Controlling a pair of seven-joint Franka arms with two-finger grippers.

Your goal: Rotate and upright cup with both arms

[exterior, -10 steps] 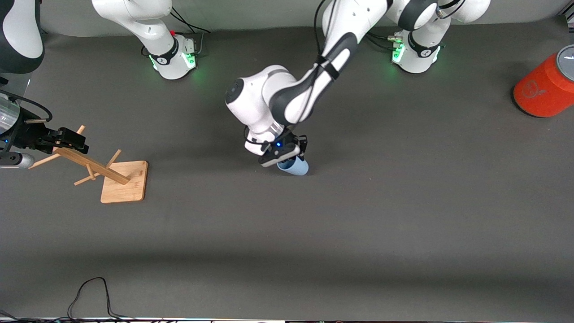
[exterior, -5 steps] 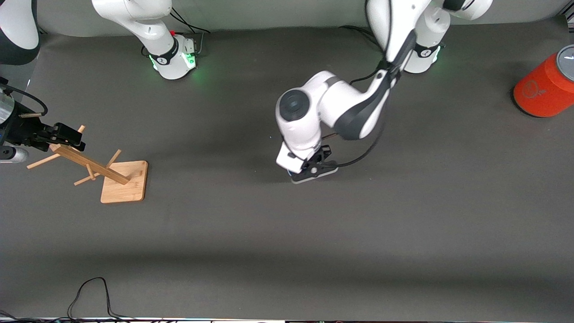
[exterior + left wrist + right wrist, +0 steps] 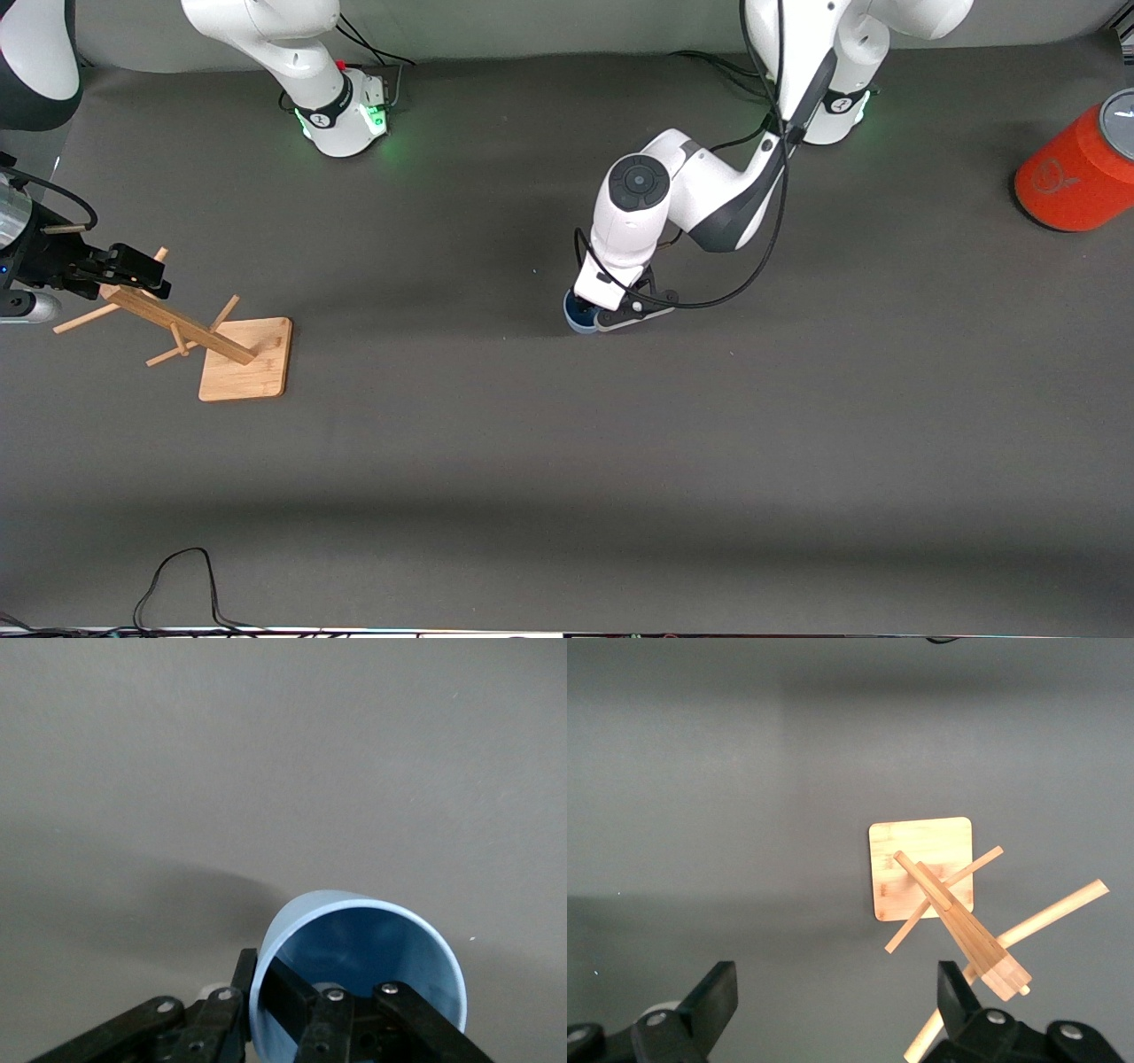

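From my station I see a dark grey mat (image 3: 797, 425) covering the whole table, matte and smooth, with soft shadow bands across it and a paler grey strip along the edge where the two green-lit bases stand. The left arm (image 3: 700, 190) reaches down from its base to about the middle of the table, and the left gripper (image 3: 611, 315) is at the cup (image 3: 576, 319), a small pale-blue tumbler whose open mouth faces up in the front view. On my left wrist feed the cup (image 3: 359, 979) fills the lower part of the picture with its blue inside showing, and one black finger (image 3: 288, 988) sits inside the rim while the other (image 3: 226, 1019) lies against the outer wall, so the claw is pinching the cup's wall. I cannot tell from either feed whether the cup's base rests on the mat or hangs just above it. The right arm (image 3: 266, 40) waits at its end of the table; the right gripper (image 3: 120, 270) is over the top of a tilted wooden peg rack (image 3: 182, 328), which stands on a square bamboo base (image 3: 246, 359). On my right wrist feed its two fingers (image 3: 713, 1001) stand wide apart with the rack (image 3: 952, 917) beyond the right-hand one and lower down, untouched. At the left arm's end of the table an orange can (image 3: 1076, 173) with a grey lid stands well apart from the cup. A black cable (image 3: 177, 580) loops onto the mat at the edge nearest the front camera.
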